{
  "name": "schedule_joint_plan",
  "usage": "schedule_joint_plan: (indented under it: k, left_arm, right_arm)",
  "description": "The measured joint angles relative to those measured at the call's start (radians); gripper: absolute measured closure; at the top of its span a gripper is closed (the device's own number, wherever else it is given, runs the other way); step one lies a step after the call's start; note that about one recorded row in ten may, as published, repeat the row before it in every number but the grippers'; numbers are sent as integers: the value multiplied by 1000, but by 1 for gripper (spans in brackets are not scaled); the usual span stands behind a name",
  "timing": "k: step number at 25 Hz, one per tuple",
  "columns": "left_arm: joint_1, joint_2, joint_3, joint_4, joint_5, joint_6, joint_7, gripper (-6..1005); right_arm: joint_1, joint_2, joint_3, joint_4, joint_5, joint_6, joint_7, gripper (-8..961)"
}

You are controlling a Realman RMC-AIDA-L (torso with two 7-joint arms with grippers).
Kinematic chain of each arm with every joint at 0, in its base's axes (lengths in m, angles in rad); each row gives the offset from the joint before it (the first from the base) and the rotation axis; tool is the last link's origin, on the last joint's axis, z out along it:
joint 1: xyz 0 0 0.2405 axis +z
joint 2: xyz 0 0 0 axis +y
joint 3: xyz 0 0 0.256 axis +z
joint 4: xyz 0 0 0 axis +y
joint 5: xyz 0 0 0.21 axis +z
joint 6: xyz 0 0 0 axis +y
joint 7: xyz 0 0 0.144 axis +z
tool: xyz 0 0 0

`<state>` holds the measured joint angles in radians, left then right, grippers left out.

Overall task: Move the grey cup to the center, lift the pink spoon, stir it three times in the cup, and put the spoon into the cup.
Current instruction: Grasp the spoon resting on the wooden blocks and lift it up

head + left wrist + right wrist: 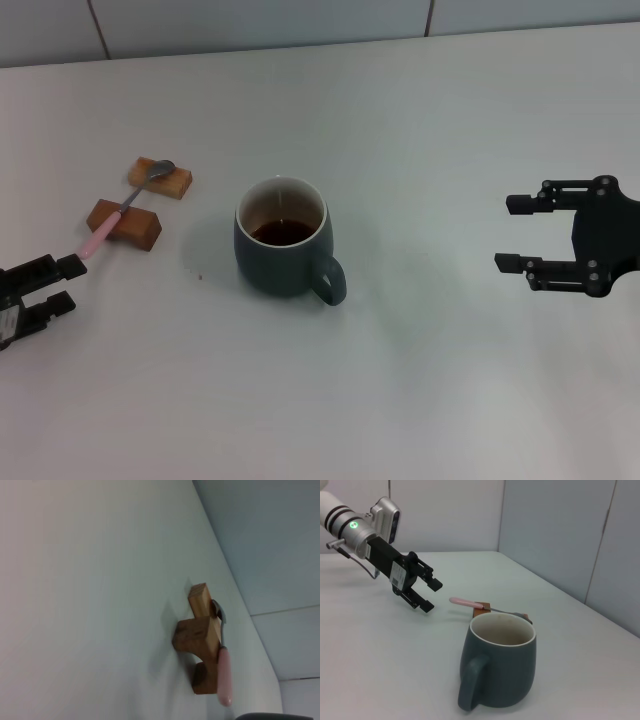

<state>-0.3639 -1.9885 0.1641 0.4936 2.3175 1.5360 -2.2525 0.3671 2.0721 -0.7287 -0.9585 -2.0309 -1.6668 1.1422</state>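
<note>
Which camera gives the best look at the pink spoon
The head view: the whole pink spoon lies across two wooden blocks. The left wrist view shows it edge-on; the right wrist view shows mostly its handle behind the grey cup.

A plain white bench (420, 400) carries everything. The grey cup (282, 252) stands upright on it near the middle, handle turned toward the robot and a little to its right, with dark liquid inside. Well to the left lie two brown wooden blocks, the nearer block (125, 224) and the farther block (160, 178), side by side and slightly apart. The pink spoon (122, 209) lies across both blocks, not on the bench itself.
</note>
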Motion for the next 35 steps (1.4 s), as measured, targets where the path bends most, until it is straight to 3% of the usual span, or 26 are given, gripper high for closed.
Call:
schedule_joint_plan:
  k: [35]
  left_arm:
    - [-18, -6, -2, -26, -27, -57, -32, 433]
  right_arm:
    - [-19, 3, 1, -27, 2, -14, -1, 303]
